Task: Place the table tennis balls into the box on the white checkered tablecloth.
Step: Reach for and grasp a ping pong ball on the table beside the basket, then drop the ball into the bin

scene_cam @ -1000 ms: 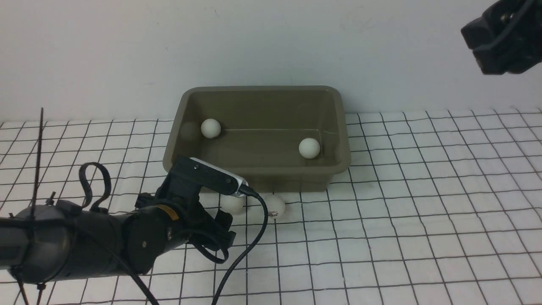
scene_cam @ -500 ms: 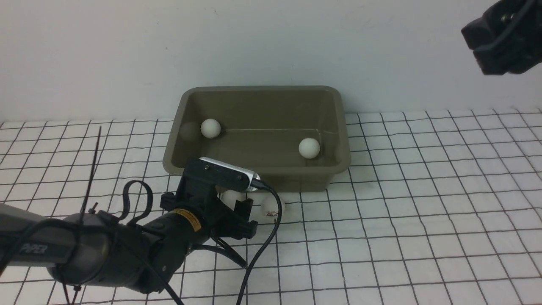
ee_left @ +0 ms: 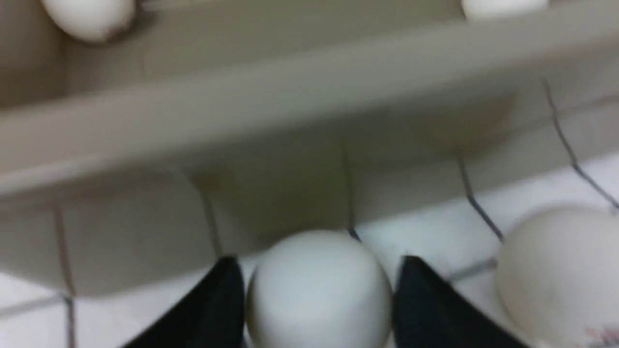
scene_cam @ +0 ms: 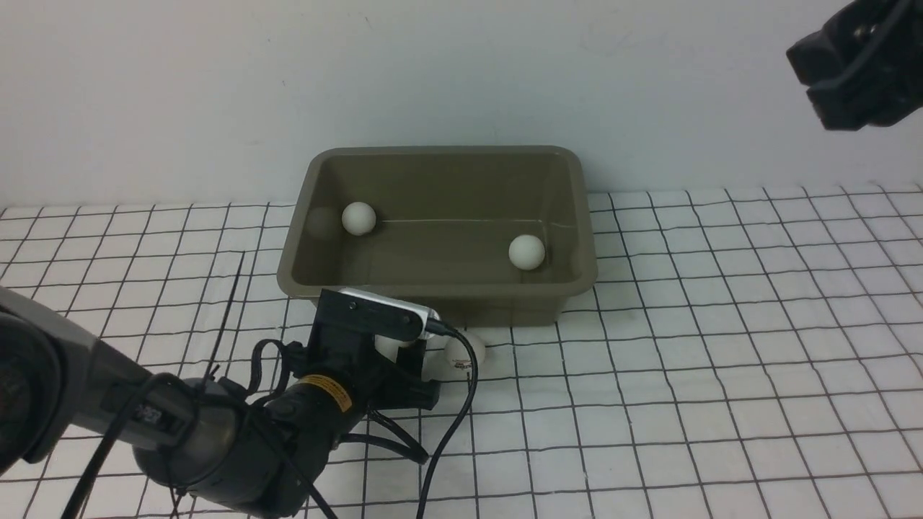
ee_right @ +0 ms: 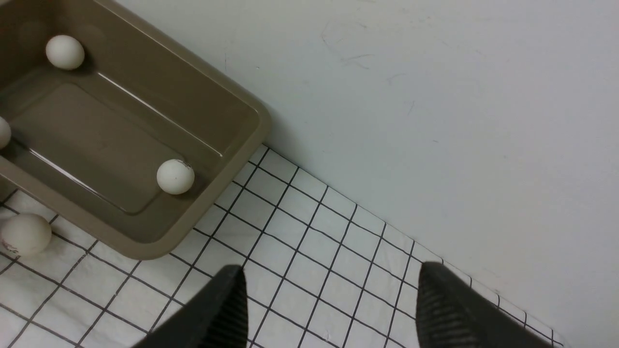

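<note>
The left claw (ee_left: 319, 263) clamps a table tennis ball (ee_left: 319, 299) on the white checkered tablecloth (scene_cam: 685, 404), just before the box (scene_cam: 505, 306); a second ball (scene_cam: 461, 353) lies beside it; three more balls (scene_cam: 358, 218) (scene_cam: 526, 252) sit inside the box; the right claw (ee_right: 331, 268) hangs high, fingers apart, empty.

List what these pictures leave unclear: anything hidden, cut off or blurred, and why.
Front view: the left gripper hides most of the ball it straddles.
Left wrist view: blur hides whether its fingers touch that ball.
Right wrist view: the edge cuts off a white shape in the box.
Front view: the corner crops the right gripper.
</note>
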Robot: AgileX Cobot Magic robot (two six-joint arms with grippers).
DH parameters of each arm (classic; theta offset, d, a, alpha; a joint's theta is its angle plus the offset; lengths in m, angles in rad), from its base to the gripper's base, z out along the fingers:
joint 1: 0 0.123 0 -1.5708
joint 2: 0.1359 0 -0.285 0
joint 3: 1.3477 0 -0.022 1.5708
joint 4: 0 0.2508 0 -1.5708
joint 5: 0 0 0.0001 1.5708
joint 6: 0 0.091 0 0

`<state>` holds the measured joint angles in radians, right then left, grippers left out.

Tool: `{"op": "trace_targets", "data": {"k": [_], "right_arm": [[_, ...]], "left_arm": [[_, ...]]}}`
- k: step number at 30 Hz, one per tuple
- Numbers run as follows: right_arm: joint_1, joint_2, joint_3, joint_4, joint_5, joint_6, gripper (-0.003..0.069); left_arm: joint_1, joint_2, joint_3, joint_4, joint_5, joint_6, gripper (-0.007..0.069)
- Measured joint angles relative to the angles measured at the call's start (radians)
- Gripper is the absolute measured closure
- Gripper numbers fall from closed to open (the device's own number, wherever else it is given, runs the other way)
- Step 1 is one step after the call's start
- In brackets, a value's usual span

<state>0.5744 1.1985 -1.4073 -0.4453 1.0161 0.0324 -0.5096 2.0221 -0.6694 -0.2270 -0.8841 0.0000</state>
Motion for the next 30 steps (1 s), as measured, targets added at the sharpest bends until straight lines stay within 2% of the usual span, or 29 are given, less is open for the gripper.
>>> {"op": "trace_targets", "data": {"k": [7, 11, 15, 20, 23, 30], "right_arm": [[0.0, 0.0, 0.0, 0.0, 0.0, 0.0, 0.0239], [0.0, 0.0, 0.0, 0.0, 0.0, 0.0, 0.0239], [0.0, 0.0, 0.0, 0.0, 0.0, -0.002, 0.0239], [0.0, 0.0, 0.0, 0.0, 0.0, -0.003, 0.0239], [0.0, 0.0, 0.0, 0.0, 0.0, -0.003, 0.0239], [0.0, 0.0, 0.0, 0.011, 0.002, -0.003, 0.0239]], "left_arm": [[-0.001, 0.002, 0.003, 0.007, -0.066, 0.027, 0.0279], [-0.019, -0.02, 0.047, 0.03, -0.064, -0.015, 0.0279], [-0.056, -0.054, 0.151, 0.038, -0.075, -0.051, 0.0279], [-0.133, -0.145, 0.288, 0.04, -0.219, -0.07, 0.0279], [-0.158, -0.211, 0.317, 0.047, -0.245, -0.084, 0.0279], [-0.086, -0.262, 0.308, 0.059, -0.253, -0.117, 0.0279]]}}
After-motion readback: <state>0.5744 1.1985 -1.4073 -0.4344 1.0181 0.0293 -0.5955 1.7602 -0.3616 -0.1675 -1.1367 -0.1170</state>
